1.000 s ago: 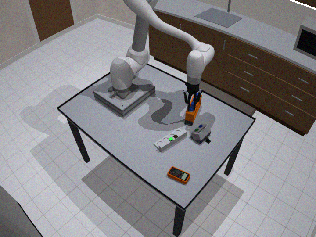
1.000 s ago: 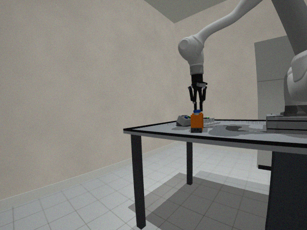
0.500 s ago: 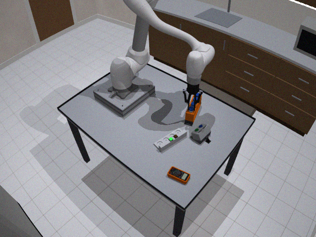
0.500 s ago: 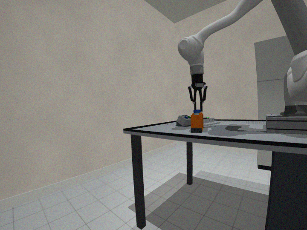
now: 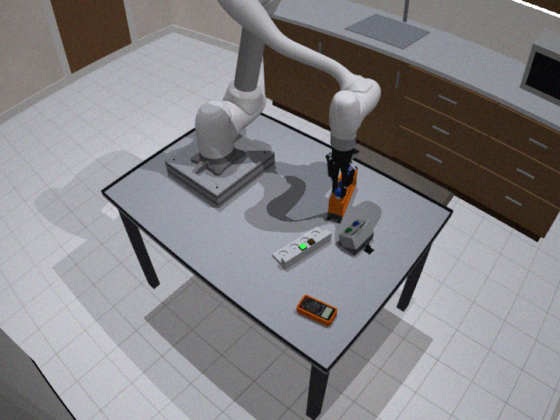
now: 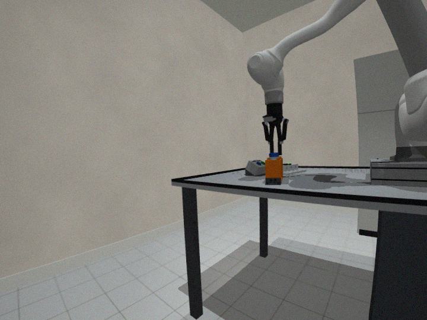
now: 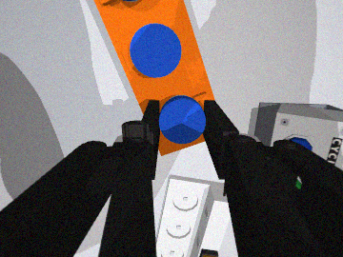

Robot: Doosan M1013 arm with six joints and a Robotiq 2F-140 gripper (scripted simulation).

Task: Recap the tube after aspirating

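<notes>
The tool (image 7: 182,119) hangs straight down over the end of the orange decapping station (image 5: 340,203) nearest the key housing, its two black fingers clenched against opposite sides of a blue cap (image 7: 182,120) that sits on its tube at that end of the block. In the wrist view a second blue cap (image 7: 155,49) stands free on the next tube along the block. Beside the station on the grey counter (image 5: 190,235) lies the white cap tray (image 5: 300,247), its nests showing no caps and its green lamp (image 5: 302,246) lit. The key housing (image 5: 355,235) with its blue and green keys sits just beside the tray, and an orange multimeter (image 5: 316,309) lies well apart near the counter's edge.
</notes>
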